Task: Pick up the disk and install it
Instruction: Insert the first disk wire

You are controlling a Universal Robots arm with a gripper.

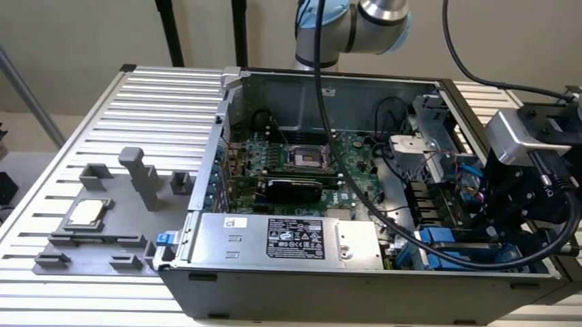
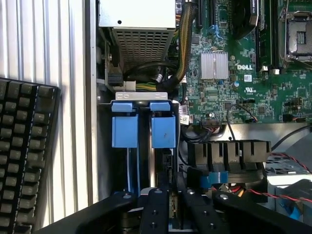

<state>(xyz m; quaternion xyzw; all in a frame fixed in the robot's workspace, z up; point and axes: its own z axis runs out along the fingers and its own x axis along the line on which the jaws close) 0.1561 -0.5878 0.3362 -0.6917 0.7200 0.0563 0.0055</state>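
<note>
The disk (image 2: 163,131) stands on edge in the drive bay at the case's front corner. Its blue carrier tab faces the camera, and a thin silver edge runs back toward my gripper. My gripper (image 2: 170,212) sits just to the right of that edge. Its black fingers (image 2: 155,209) are drawn close together, with only a narrow gap between them. In the exterior view the gripper (image 1: 498,235) reaches down into the bay at that view's right, beside the blue carrier parts (image 1: 441,240).
A second blue carrier (image 2: 124,129) sits in the neighbouring slot. Nearby are the silver power supply (image 1: 291,240), the motherboard (image 1: 309,163), black cable connectors (image 2: 226,153) and red wires. A keyboard (image 2: 24,146) lies outside the case, and a grey fixture holds a small chip (image 1: 86,212).
</note>
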